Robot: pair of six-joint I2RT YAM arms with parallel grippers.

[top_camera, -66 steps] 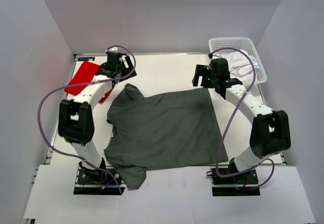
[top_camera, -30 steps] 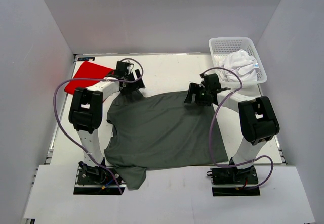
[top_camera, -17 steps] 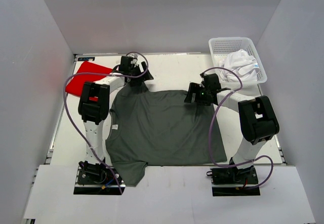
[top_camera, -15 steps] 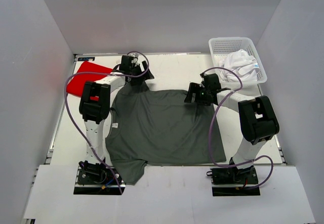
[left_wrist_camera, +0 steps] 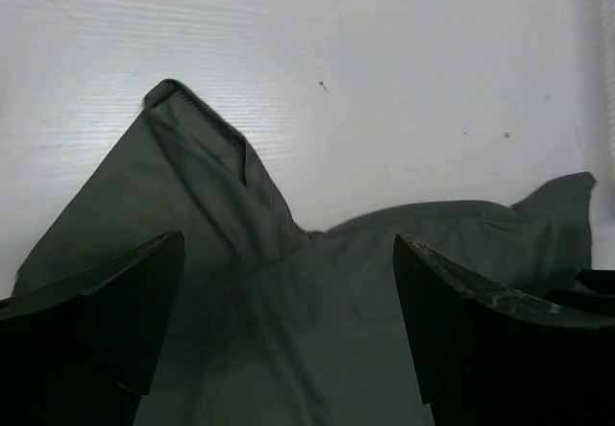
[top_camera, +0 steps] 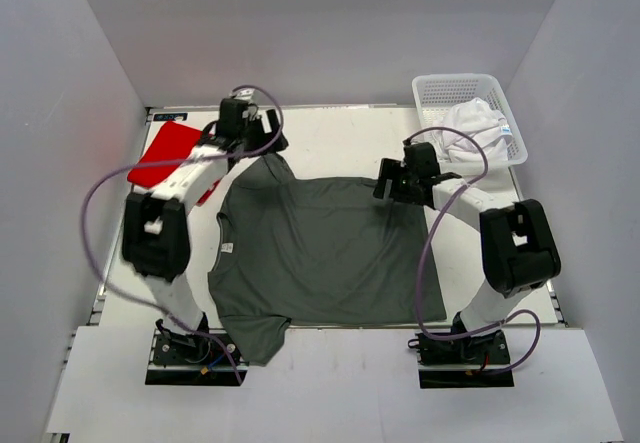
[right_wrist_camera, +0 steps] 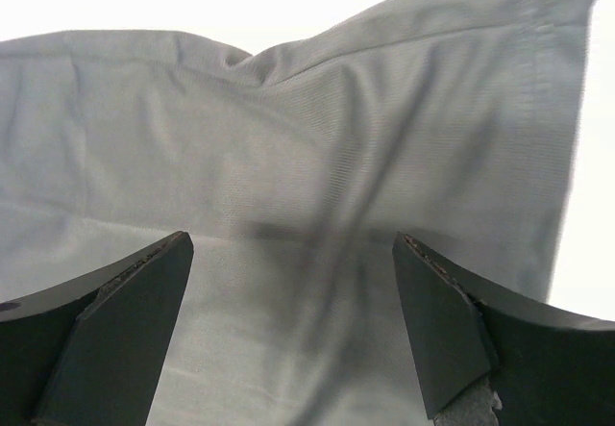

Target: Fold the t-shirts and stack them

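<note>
The dark grey t-shirt point(top_camera: 320, 248) lies spread flat on the white table, one sleeve pointing to the far left point(top_camera: 272, 168) and one over the near edge. My left gripper point(top_camera: 262, 148) is open above that far sleeve point(left_wrist_camera: 221, 205). My right gripper point(top_camera: 392, 185) is open above the shirt's far right hem point(right_wrist_camera: 384, 137); neither holds cloth. The red t-shirt point(top_camera: 165, 153) lies folded at the far left. The white t-shirt point(top_camera: 470, 123) is bunched in the basket.
A white plastic mesh basket point(top_camera: 450, 88) stands at the far right corner. Grey walls close in the table on three sides. Purple cables loop from both arms over the table.
Both grippers dragged the shirt's far edge, then let go. The left arm has drawn back towards the far left and the right gripper has lifted a little; the shirt lies flatter.
</note>
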